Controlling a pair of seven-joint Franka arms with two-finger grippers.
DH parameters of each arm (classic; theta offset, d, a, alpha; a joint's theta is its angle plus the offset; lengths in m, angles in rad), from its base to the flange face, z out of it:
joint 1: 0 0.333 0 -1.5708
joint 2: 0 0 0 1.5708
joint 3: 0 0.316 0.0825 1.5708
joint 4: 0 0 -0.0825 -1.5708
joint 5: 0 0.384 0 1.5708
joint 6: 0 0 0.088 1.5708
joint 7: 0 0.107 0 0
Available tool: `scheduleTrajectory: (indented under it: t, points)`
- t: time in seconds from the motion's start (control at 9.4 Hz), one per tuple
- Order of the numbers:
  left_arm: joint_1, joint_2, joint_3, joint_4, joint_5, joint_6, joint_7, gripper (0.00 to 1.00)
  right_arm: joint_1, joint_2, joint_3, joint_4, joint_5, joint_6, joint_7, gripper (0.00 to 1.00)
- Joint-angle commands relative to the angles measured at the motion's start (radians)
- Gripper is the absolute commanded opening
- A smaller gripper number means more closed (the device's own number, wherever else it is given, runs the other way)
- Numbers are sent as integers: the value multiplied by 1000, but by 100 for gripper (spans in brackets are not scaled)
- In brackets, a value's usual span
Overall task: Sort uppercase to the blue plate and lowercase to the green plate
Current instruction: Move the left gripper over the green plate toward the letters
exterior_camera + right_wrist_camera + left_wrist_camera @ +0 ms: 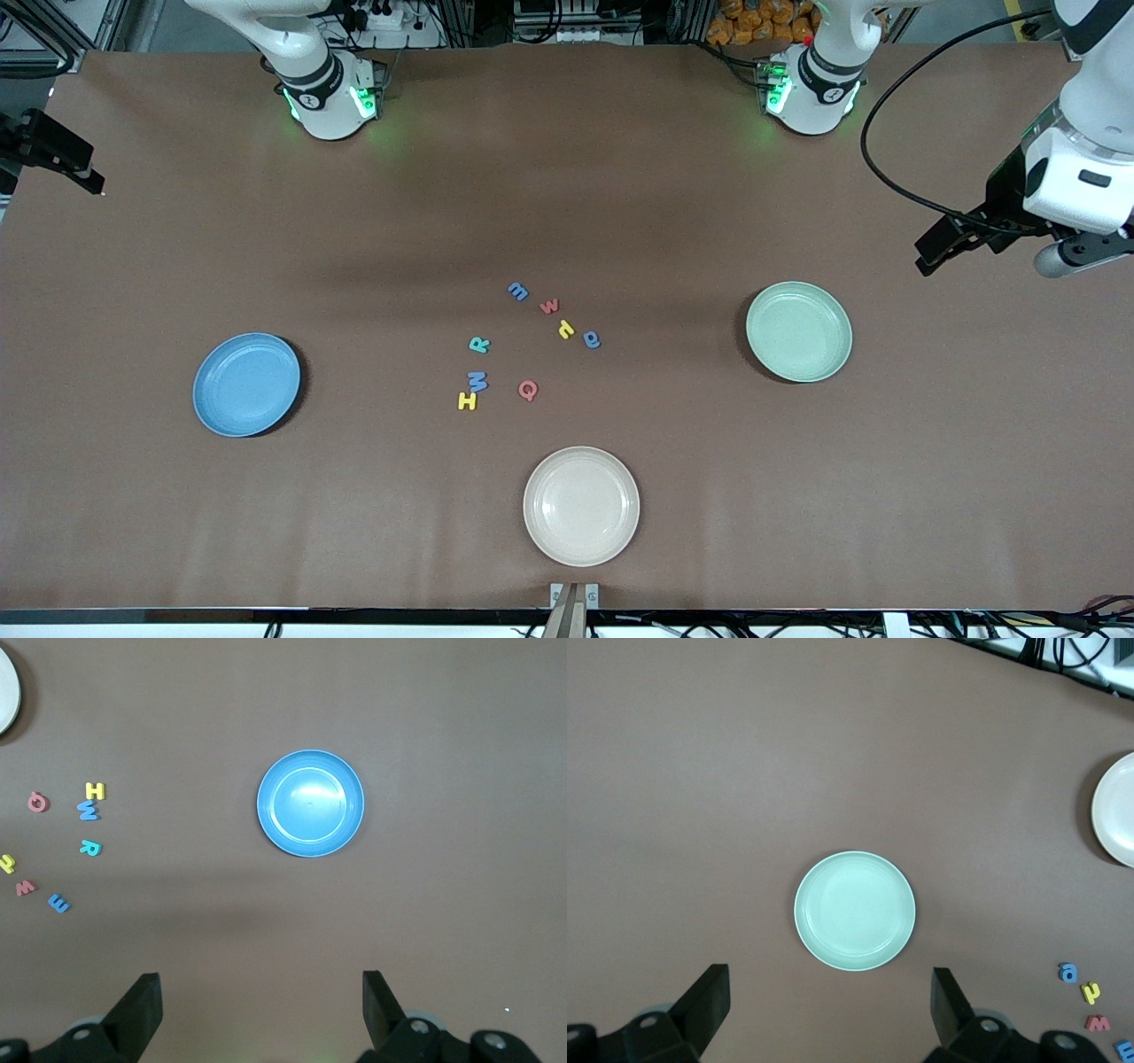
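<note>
Front view: lowercase (555, 316) row slanting toward green plate (799, 331); left tool (829, 1010), right tool (261, 1010) wide open, empty.

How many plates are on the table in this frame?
3. The blue plate lies toward the right arm's end, the green plate toward the left arm's end, and the cream plate sits nearest the front camera. All are empty; none looks hidden.

Eight foam letters sit mid-table: blue m (518, 291), red w (549, 307), yellow y (566, 330), blue a (592, 339) in a slanting row; R (479, 345), M (478, 381), H (467, 401), Q (528, 390) nearer the camera. Blue plate (246, 385) twd right arm's end, green plate (798, 331) twd left arm's end, cream plate (581, 506) nearest (all bare). Left gripper (961, 237) hangs over the table's left-arm end.
</note>
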Motion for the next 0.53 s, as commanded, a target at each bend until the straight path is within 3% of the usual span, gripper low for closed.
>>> scheduleTrajectory:
  t: [0.0, 0.43]
  points:
    - [-17, 65, -43, 17, 17, -10, -22, 100, -1, 27, 7, 18, -8, -13, -9, 100]
    - [-103, 213, -72, 17, -8, 102, -29, 100, -13, 38, 7, 15, -7, -30, -10, 100]
